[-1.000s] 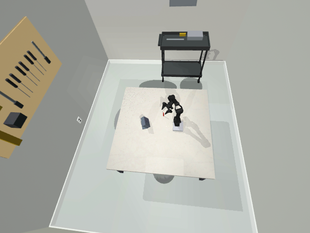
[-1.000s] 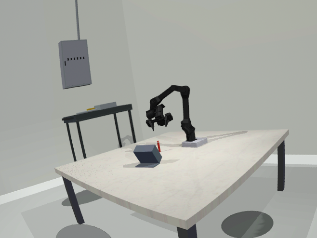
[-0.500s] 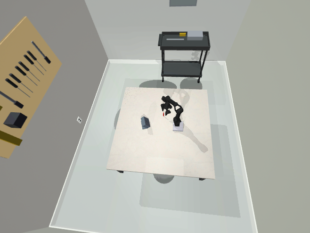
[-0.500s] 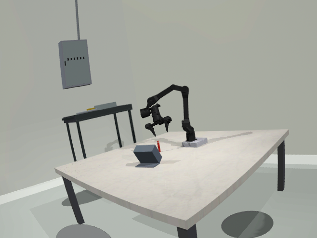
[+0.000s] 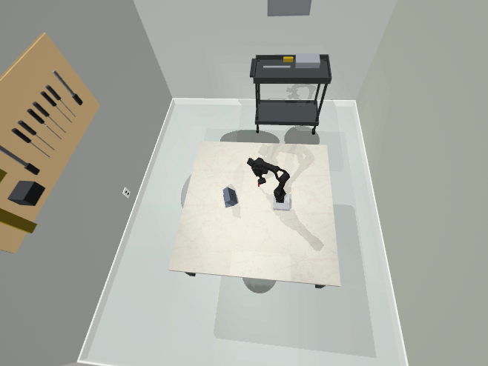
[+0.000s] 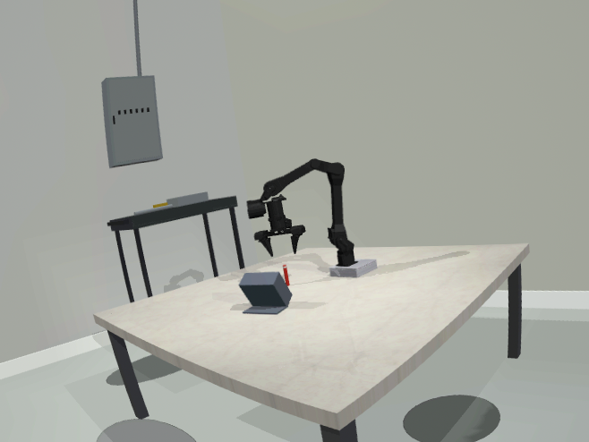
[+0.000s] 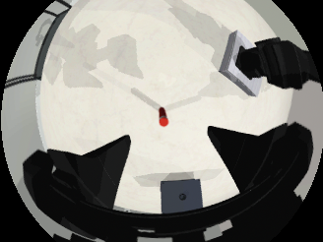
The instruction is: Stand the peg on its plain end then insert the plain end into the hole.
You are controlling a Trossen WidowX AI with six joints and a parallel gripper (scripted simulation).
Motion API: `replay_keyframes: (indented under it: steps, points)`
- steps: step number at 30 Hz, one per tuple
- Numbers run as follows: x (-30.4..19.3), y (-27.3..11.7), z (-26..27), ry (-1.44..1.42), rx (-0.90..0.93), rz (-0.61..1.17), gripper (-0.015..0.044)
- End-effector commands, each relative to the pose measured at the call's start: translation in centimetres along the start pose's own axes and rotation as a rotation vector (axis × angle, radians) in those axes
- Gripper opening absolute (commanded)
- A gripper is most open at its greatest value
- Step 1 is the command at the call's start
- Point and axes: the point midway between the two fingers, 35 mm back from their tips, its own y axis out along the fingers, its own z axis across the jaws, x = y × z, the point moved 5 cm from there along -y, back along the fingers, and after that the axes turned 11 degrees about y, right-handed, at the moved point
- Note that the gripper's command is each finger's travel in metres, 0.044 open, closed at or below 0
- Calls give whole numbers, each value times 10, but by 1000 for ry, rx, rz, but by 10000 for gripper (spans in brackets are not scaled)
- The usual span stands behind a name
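Observation:
The red peg (image 5: 258,184) (image 6: 286,277) (image 7: 163,121) stands upright on the table, with nothing holding it. A small pale mark shows near its top in the exterior view; the band is not clear in the other views. My gripper (image 6: 283,255) (image 7: 169,135) is open and empty, pointing down above the table, with its fingertips higher than the peg's top. In the wrist view the peg shows just beyond the gap between the fingertips. The blue-grey sloped panel (image 5: 229,197) (image 6: 265,295) (image 7: 170,198) stands near the peg. Its hole (image 7: 182,197) shows dark and empty in the wrist view.
The arm's pale base (image 5: 282,204) (image 6: 353,270) (image 7: 229,59) sits on the table (image 5: 252,244) (image 6: 361,323), on the other side of the peg from the panel. A dark cart (image 5: 291,76) (image 6: 175,213) stands beyond the table's edge.

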Motion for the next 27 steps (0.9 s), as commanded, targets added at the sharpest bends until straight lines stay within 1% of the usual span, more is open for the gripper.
replay_keyframes:
  steps: [1,6,12,27]
  points:
    - [-1,-1,2,9,25,-11,440]
    - [-1,-1,2,11,25,-11,440]
    - [-1,16,2,59,26,-11,440]
    - [-2,36,4,65,26,-11,440]
